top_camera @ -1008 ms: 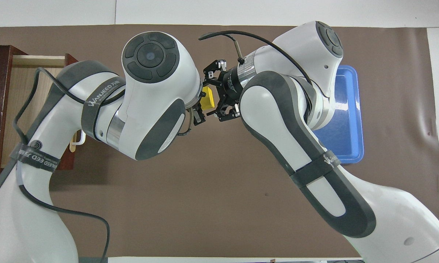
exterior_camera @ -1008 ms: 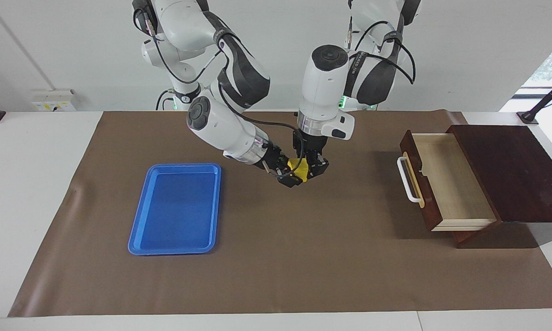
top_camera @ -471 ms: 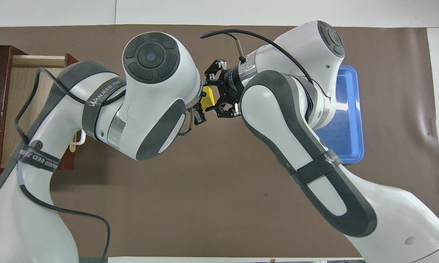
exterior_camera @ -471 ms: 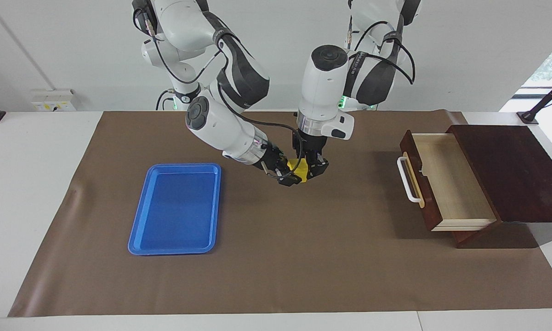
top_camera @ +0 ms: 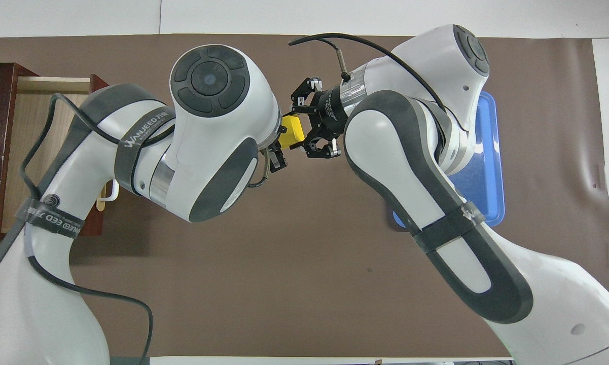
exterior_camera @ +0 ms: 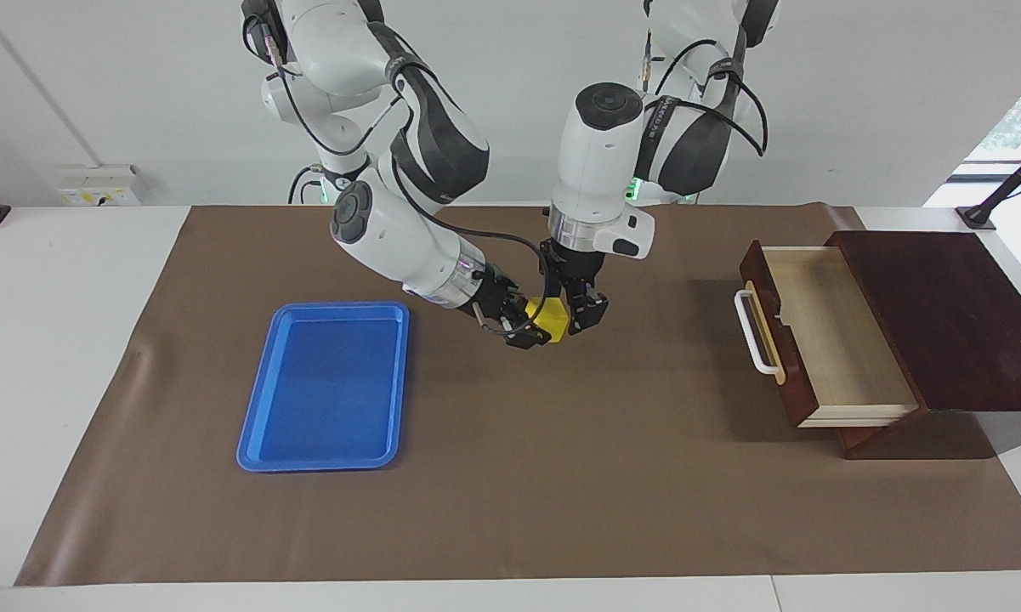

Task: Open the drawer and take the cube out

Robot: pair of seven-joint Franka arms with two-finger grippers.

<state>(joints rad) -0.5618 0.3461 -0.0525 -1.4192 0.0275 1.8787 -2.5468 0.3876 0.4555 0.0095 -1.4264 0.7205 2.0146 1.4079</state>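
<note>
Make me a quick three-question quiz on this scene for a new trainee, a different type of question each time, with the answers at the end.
1. True or false: the drawer stands open with nothing in it.
2. Where is the cube? A) lying in the drawer; B) gripped in the right tool; C) out of sight.
3. Fill in: the blue tray lies toward the ___ arm's end of the table.
Key: 1 true; 2 B; 3 right.
</note>
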